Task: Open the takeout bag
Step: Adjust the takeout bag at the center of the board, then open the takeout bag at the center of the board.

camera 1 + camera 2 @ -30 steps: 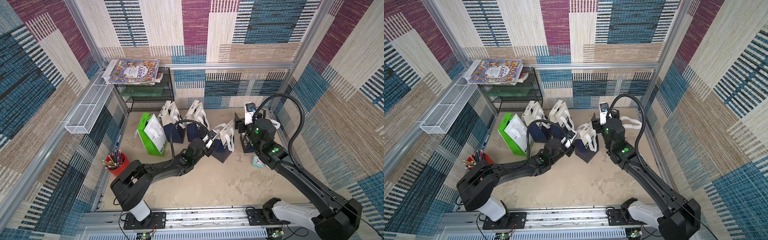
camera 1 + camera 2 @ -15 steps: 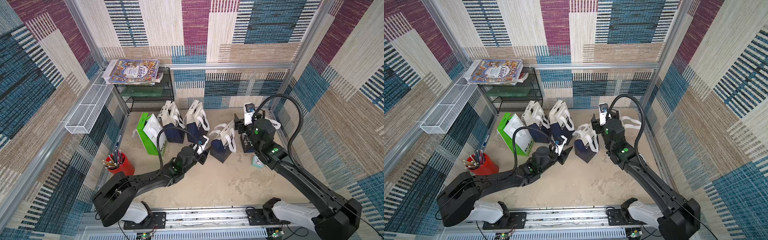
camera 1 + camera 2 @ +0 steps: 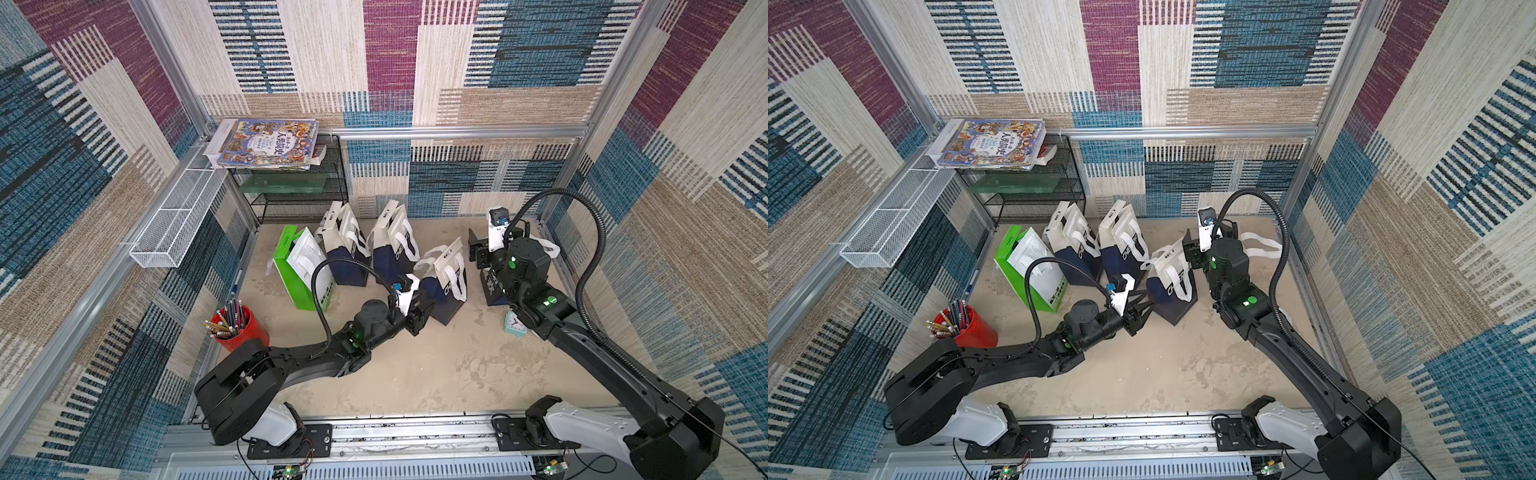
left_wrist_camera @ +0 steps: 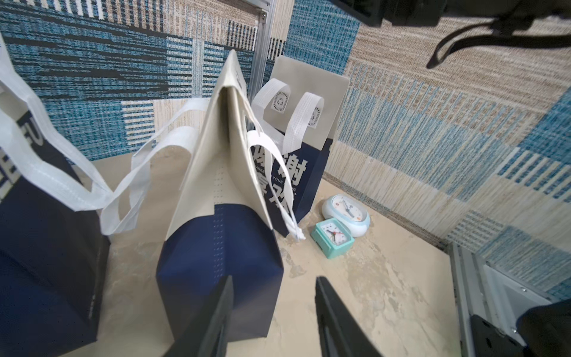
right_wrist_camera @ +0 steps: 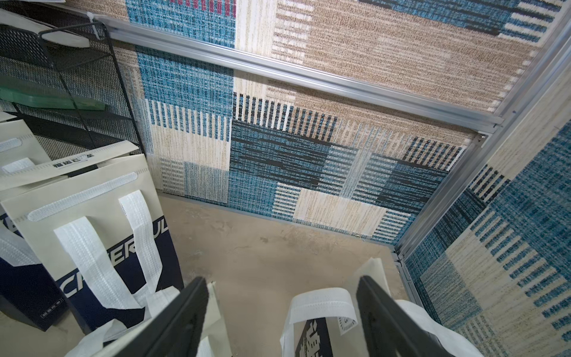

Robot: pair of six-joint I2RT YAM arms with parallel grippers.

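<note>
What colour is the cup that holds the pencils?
The pencil cup is red; it shows best in a top view.

So the takeout bag (image 3: 445, 291) is a fabric one, navy on the bottom, beige on top, with white loop handles. It stands upright on the counter (image 3: 436, 365). In the left wrist view (image 4: 216, 197) the top is pinched shut into a peak, with a handle drooping down each side.

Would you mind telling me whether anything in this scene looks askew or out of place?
Only mildly: the books on the black rack are stacked crookedly and overhang its edge toward the white basket. Nothing looks spilled or damaged.
</note>
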